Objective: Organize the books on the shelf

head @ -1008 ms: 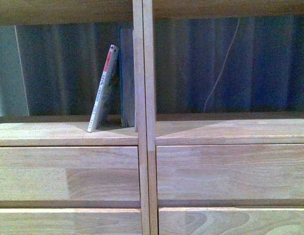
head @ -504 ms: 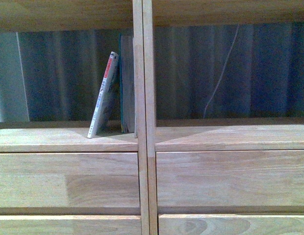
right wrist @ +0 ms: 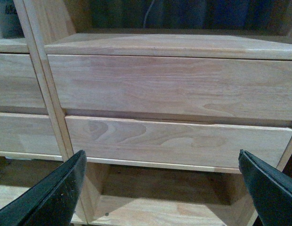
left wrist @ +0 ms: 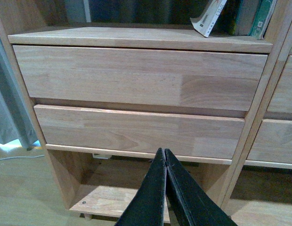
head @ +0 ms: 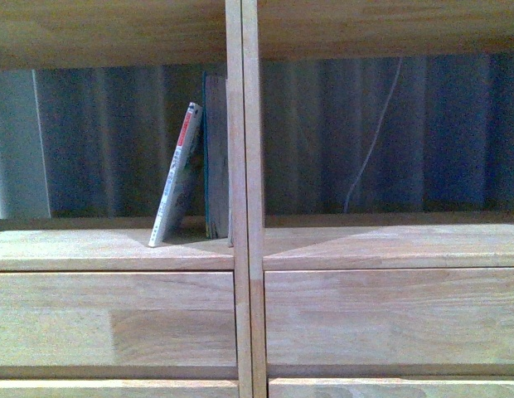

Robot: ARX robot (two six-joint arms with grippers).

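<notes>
Wooden shelf [head: 116, 249], paperback [head: 176, 176] leaning inside.

Behind my work area hangs a dark blue pleated curtain [head: 323, 133], a thin pale cord [head: 373, 133] dangling before it. Light wooden floor [left wrist: 23, 188] lies below the curtain; lighting is dim.

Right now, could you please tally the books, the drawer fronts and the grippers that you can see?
Books: 2 (leaning paperback, upright book)
Drawer fronts: 4 (upper left, upper right, lower left, lower right)
Grippers: 2 (left gripper, right gripper)
Total: 8
</notes>
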